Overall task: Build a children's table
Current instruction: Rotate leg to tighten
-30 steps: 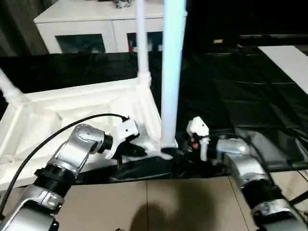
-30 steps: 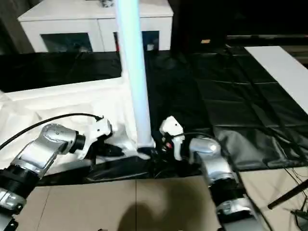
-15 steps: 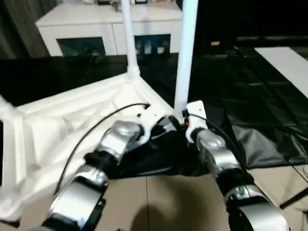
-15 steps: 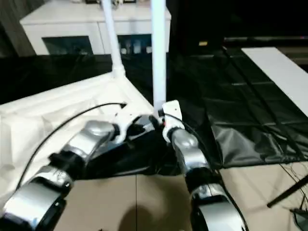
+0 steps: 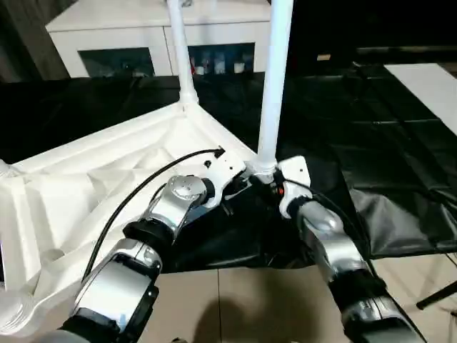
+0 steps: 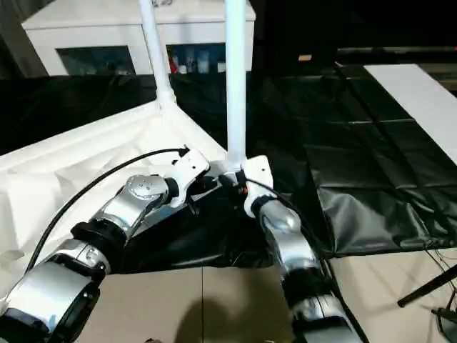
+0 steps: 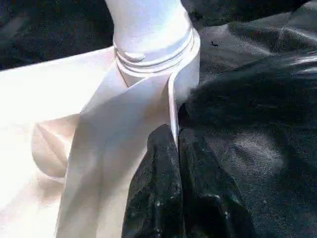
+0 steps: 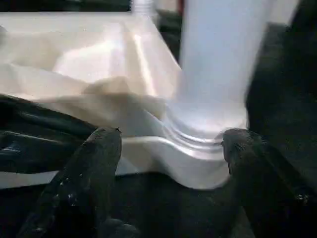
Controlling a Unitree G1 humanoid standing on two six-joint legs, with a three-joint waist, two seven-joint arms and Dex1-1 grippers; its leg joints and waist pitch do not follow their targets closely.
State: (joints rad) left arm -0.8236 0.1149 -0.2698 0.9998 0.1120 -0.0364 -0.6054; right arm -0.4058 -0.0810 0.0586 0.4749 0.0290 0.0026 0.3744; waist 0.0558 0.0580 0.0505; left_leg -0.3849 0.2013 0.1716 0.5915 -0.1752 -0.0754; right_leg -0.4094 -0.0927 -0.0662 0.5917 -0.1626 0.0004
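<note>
Now, the step: seating the near leg (image 5: 270,86) in its corner socket (image 5: 263,170) of the upturned tabletop (image 5: 107,179).
Table position: underside up on a black sheet (image 5: 385,143) over the floor, a second leg (image 5: 180,50) standing at the far corner.
Left pincer (image 7: 178,148): fingers together, tips pinching the tabletop's edge rib just below the socket.
Right pincer (image 8: 168,144): fingers apart, one either side of the socket's base, clamped on nothing.
Risk: with the right pincer not gripping, the tall leg could lean or pop out if it is only partly home; the left tips could slip off the thin rib and shove the tabletop sideways.
Cause: a light plastic table on a slick, wrinkled sheet.
Surroundings: white glass-door cabinet (image 5: 143,43) behind, well apart.
In the way: the left arm's black cable (image 5: 143,193) loops over the tabletop.
</note>
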